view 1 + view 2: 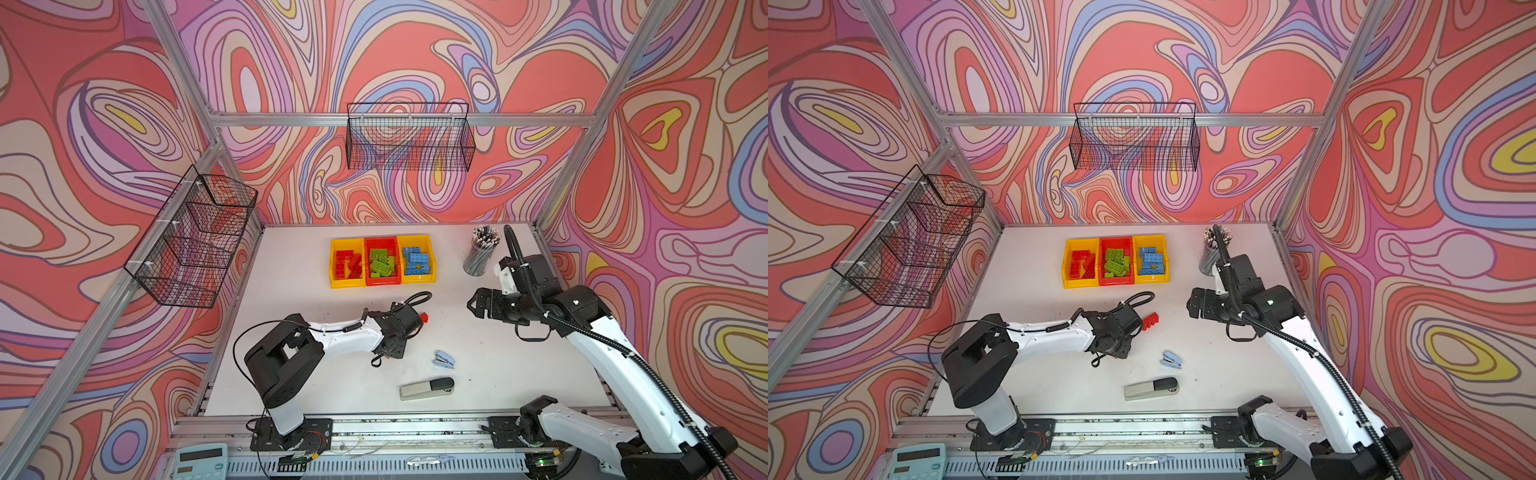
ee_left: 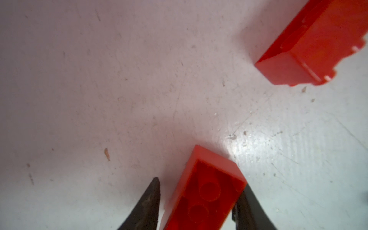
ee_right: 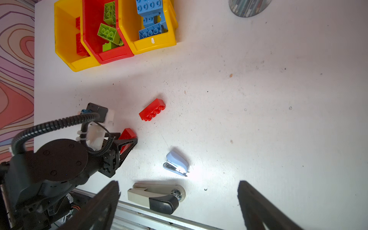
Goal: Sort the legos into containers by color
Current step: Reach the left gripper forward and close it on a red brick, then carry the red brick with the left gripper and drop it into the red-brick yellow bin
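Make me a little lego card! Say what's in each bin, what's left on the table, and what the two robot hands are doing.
left yellow bin: red bricks
red bin: green bricks
right yellow bin: blue bricks
table: two more red bricks
left gripper: open around the straddled red brick, gap on one side
free red brick: lying apart, untouched
right gripper: open, empty

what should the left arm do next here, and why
Probably close the left gripper fully on the red brick before any lift. The brick lies on the table between the fingers, with one finger against it and a gap showing at the other, so the grip looks unfinished. It likely belongs in the yellow bin holding red legos.
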You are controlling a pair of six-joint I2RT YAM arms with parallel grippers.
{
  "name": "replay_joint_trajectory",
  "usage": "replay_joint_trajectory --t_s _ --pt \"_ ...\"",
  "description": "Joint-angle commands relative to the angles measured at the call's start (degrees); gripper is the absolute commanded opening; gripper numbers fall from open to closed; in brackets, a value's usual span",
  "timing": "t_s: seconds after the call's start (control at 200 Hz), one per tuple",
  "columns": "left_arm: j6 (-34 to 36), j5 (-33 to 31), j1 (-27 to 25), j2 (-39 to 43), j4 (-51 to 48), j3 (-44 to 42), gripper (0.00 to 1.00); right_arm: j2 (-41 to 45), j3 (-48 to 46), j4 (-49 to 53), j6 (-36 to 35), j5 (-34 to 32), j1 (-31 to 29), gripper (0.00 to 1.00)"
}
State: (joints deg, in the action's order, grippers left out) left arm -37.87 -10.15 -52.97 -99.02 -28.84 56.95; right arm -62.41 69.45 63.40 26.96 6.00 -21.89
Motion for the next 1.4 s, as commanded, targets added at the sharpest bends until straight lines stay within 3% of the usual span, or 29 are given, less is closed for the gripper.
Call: replay_joint_trajectory --t_s 0.0,0.18,0.371,0.676,0.846,1.087,1.237,1.392 --pt "-0.9 -1.1 -0.2 0.2 -5.6 -1.8 0.29 -1.7 0.5 -1.3 -1.0 0.4 -0.3 0.98" --pt "-0.9 -2.8 -0.2 0.9 -6.8 -1.5 0.13 -4.3 1.3 -3.1 -1.2 0.8 -0.3 0.98" --pt "0.8 -5.2 1.4 1.3 -9.9 2.3 0.10 -6.8 3.2 -4.7 -0.8 0.4 -0.3 0.98" --pt "8.4 -6.1 15.7 2.6 -12.4 14.7 0.09 -10.9 5.8 -8.4 2.0 -0.6 -0.3 0.98" --pt "13.5 -5.3 24.2 -4.6 -14.3 27.4 0.09 -13.6 7.1 -10.7 4.1 -1.1 -0.3 0.98" --pt "15.3 -3.3 33.2 -16.5 -14.8 41.8 0.13 -17.0 9.6 -12.8 7.0 -2.8 -0.3 0.98" --pt "15.7 -2.3 37.0 -23.9 -17.4 51.5 0.14 -18.7 10.8 -14.0 8.8 -4.1 -0.3 0.98" --pt "16.8 -2.0 38.9 -28.4 -17.3 56.9 0.24 -20.2 11.6 -15.7 10.5 -3.6 -0.3 0.97"
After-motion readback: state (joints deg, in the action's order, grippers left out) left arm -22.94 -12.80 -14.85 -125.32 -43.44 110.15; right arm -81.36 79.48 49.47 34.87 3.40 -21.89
